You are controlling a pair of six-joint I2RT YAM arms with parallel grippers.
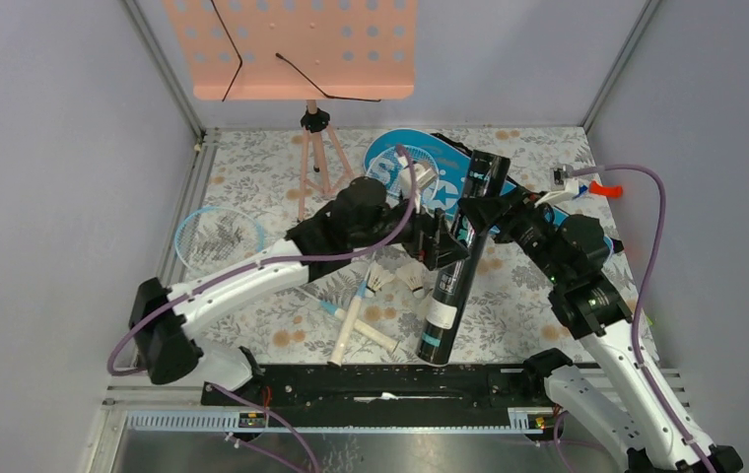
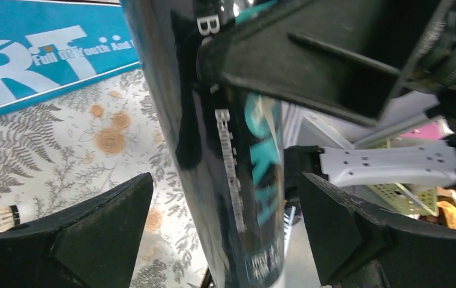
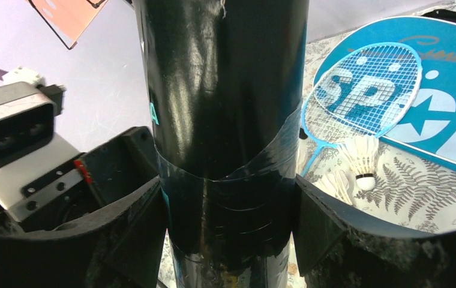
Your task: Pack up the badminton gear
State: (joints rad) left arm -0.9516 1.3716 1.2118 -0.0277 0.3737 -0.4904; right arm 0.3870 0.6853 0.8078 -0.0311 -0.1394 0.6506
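Right claw (image 3: pixel 228 228) clamps the long glossy black lettered tube (image 1: pixel 446 296), whose axis runs from 1 o'clock to 7 o'clock in the top view, while the spread left claw (image 2: pixel 225 234) straddles it from 9 o'clock without touching.

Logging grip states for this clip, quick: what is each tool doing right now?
Left tool: open, fingers either side of the black tube, with a gap on each side.
Right tool: closed on the black tube.

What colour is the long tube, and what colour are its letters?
The tube is black, with teal and white letters; the left wrist view shows this best.
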